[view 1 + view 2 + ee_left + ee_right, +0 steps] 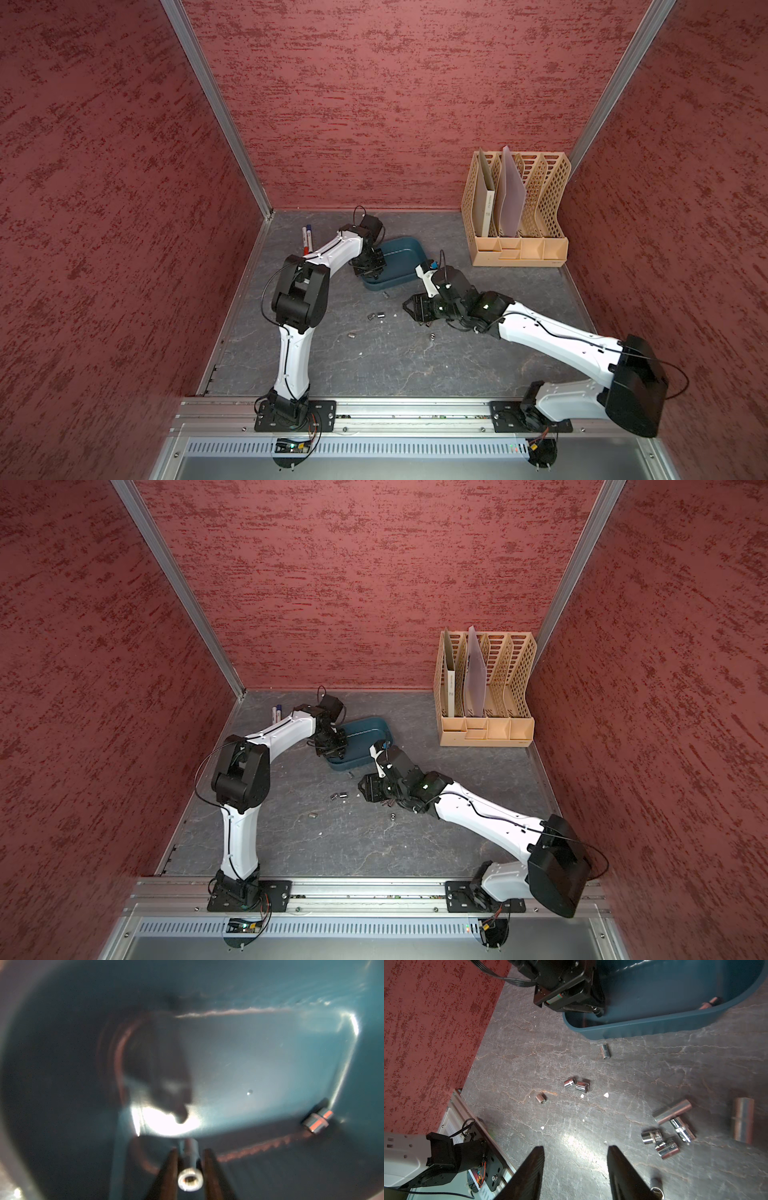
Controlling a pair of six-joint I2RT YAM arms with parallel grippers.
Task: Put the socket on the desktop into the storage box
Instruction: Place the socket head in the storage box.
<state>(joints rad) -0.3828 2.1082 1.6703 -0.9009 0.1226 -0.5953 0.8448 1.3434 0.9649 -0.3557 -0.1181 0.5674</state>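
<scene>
The teal storage box (401, 253) (365, 729) lies on the desktop (395, 365) at the back. My left gripper (368, 272) (190, 1150) reaches down into it. A long silver socket (190, 1176) sits between the fingers with a thin dark gap on each side, so the jaws are slightly open. A short socket (316, 1121) rests in a corner of the box. My right gripper (409, 309) (575, 1147) hovers open and empty above the desktop. Several loose sockets lie there: a pair (576, 1084), a single (540, 1098), one beside the box (604, 1051), and a cluster (664, 1142).
A beige lattice file rack (517, 208) holding folders stands at the back right. Two markers (307, 239) lie near the back left wall. Red walls close in three sides. Small white scraps (606, 1095) dot the desktop.
</scene>
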